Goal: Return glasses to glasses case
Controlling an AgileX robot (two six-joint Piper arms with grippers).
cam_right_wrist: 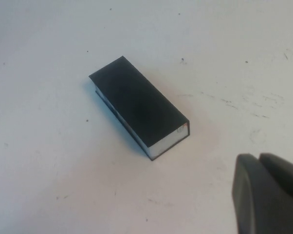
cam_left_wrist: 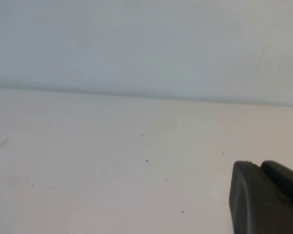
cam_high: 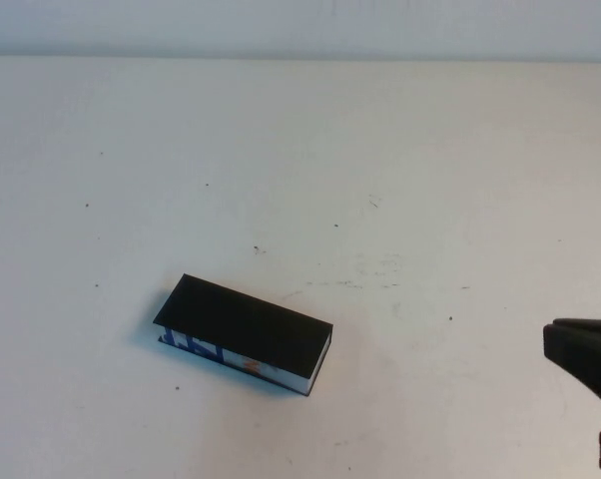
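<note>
1. The glasses case [cam_high: 246,329] lies closed on the table [cam_high: 380,170], left of centre and toward my side, its flat black lid down and the printed strip facing me. The right wrist view shows it too [cam_right_wrist: 139,105], lid flush all round.
2. The glasses appear in no view; I judge they are inside the shut case, but I cannot confirm it.
3. My right gripper [cam_high: 587,361] sits at the right edge of the high view, well apart from the case and holding nothing. Its fingers are closed.
4. My left gripper [cam_left_wrist: 265,200] is out of the high view. Its wrist camera sees only bare table and wall, and two dark fingers. It grips nothing that shows; it is closed.
5. Risks, as I judge them: if the lid is only resting, a passing arm could nudge the light case and pop it open. If the glasses are not inside, the task is unfinished.
</note>
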